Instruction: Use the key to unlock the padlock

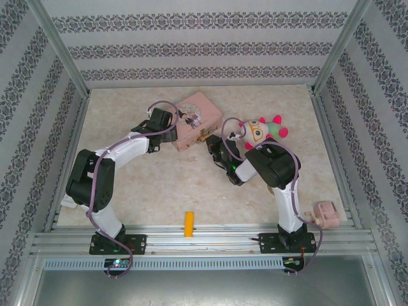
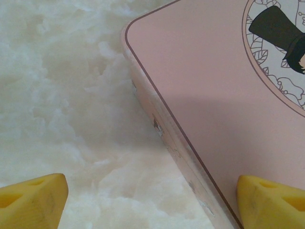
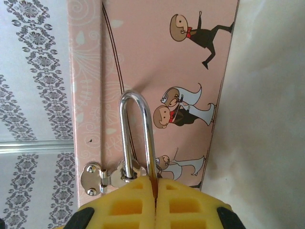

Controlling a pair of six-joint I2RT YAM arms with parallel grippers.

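Evidently the right pincer (image 3: pixel 155 200) is closed. Its yellow pads press together at the foot of the padlock (image 3: pixel 137 129), whose silver loop rises out of them toward 12 o'clock. A thin brassy sliver shows in the seam, so I judge that the pincer grips the padlock's body, which is otherwise hidden. The loop passes through the hasp (image 3: pixel 102 175) on the pink tin (image 3: pixel 157 62), so the lock hangs on the tin's side face. Pinching it there would steady it for a key. Where the key lies I cannot tell.

The left pincer (image 2: pixel 152 205) is open, one fingertip at 7 o'clock over the counter (image 2: pixel 57 95) and the other at 5 o'clock over the lid, straddling the tin's edge. That reads as bracing: pressing or closing there would keep the tin from sliding while the other arm works the lock.

The top view gives the layout that the wrist cameras lack. The tin sits toward 12 o'clock of the counter's middle, with the arms converging on it from 8 and 4 o'clock. A plush toy (image 1: pixel 261 131) lies at its 3 o'clock and a yellow block (image 1: pixel 189 223) at 6 o'clock by the near rail. The right wrist view makes the loop and hasp plain, which from above are too small to make out. The left wrist view shows the spread of that pincer's fingertips.
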